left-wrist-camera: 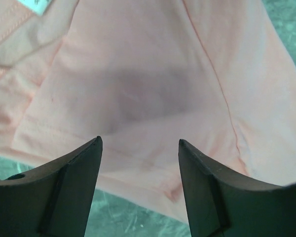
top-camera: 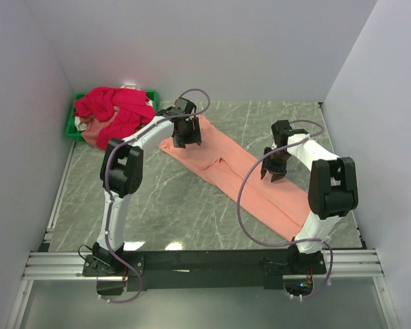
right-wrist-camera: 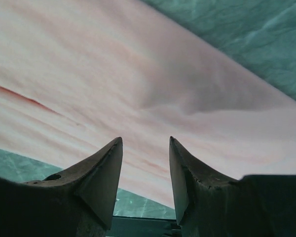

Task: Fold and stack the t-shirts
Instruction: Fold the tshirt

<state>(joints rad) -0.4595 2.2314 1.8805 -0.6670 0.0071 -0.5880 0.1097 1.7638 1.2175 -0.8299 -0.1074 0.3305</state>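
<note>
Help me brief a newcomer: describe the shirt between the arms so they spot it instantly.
On the marble table, look centre-right for a diagonal strip of cloth. That is the salmon-peach t-shirt, spread flat, unlike the crimson-pink shirts heaped over the green bin at back left.

A green bin (top-camera: 70,128) sits at the far left corner of the grey marbled table (top-camera: 178,212). 3 white walls (top-camera: 226,48) surround it; a metal rail (top-camera: 61,264) runs along its near edge.
</note>
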